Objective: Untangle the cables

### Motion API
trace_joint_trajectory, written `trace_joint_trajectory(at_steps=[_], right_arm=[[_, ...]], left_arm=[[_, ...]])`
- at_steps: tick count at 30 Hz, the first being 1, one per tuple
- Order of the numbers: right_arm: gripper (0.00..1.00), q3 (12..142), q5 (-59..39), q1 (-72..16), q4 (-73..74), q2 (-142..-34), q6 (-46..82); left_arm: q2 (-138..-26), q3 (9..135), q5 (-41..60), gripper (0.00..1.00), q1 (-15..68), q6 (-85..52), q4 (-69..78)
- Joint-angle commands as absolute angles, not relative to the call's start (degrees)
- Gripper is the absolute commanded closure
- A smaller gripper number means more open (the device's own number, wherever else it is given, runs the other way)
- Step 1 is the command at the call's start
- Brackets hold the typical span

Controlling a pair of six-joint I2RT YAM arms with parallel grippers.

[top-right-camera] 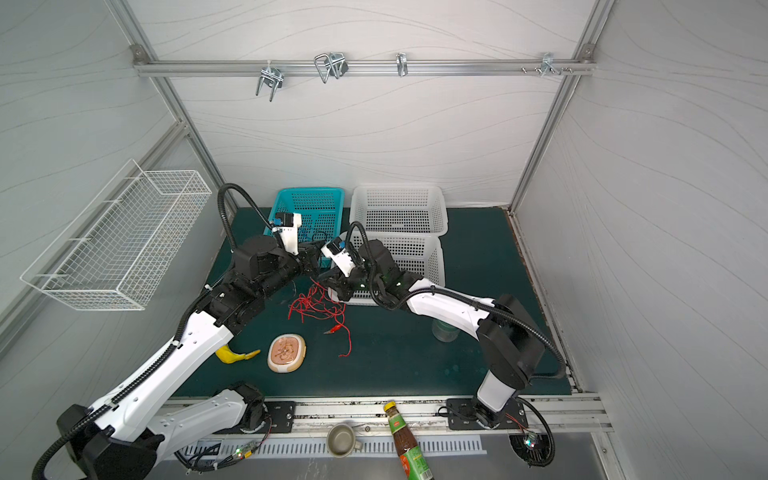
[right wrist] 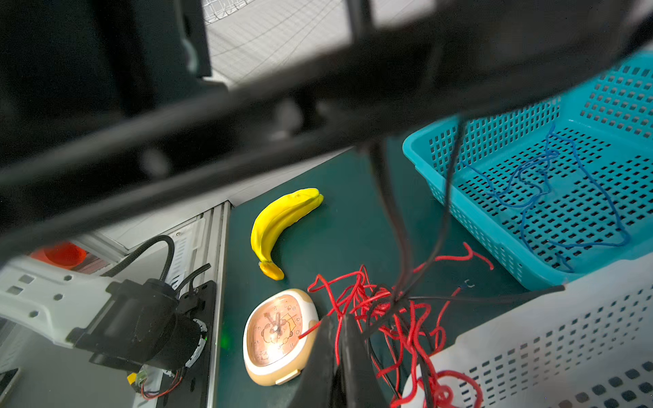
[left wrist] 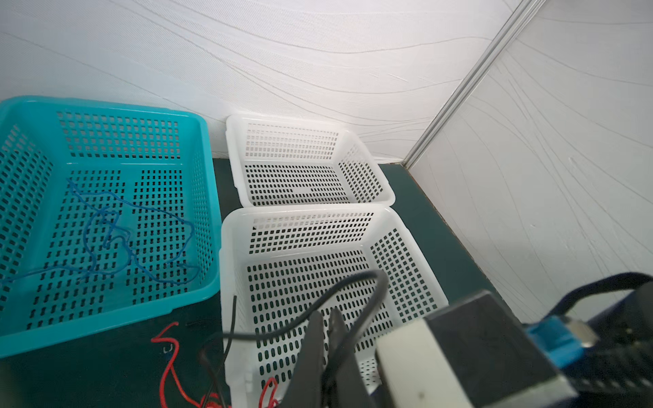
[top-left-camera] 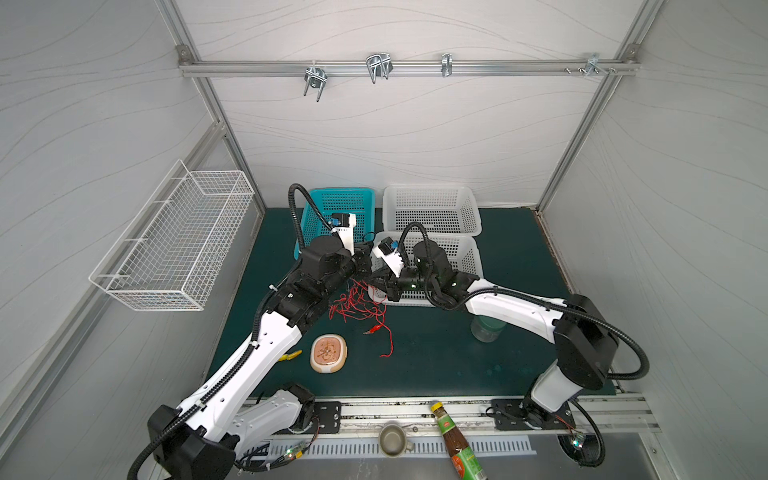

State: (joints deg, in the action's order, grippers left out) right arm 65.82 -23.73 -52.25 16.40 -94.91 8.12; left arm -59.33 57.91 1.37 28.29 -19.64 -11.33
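Past the clock [top-left-camera: 328, 353], the red cable [top-left-camera: 357, 305] lies knotted on the mat [top-left-camera: 436, 357], just in front of the near white basket [left wrist: 226, 247]. The right gripper [right wrist: 337, 319], jaws together, pinches a red strand at the knot. The left gripper [left wrist: 325, 314], jaws likewise closed, appears to clamp the black cable [left wrist: 353, 282], which runs down into the red. Best to hold red low as an anchor and draw black up slowly, watching for snagged loops. Farther back, the blue cable [left wrist: 116, 229] lies in the teal basket [left wrist: 106, 104].
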Motion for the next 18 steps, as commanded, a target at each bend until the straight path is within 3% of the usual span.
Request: trace_joint_trajectory(at_steps=[1, 4, 10, 18], right_arm=[[0.90, 67.4, -21.0, -52.6, 22.1, -96.5, 9.6], [0.88, 67.0, -18.6, -52.6, 23.8, -97.1, 9.8], [0.72, 66.8, -16.2, -52.6, 25.9, -97.8, 9.8], [0.67, 66.0, -14.2, -52.6, 25.6, -97.7, 10.0]], left_arm=[[-58.2, 58.1, 3.3, 1.00, 28.7, -21.5, -8.1], [-57.7, 57.6, 3.3, 1.00, 28.7, -22.0, -8.0], [-57.8, 57.2, 3.9, 1.00, 28.7, -22.9, -7.8], [-57.9, 56.8, 2.9, 1.00, 28.7, -22.9, -8.0]])
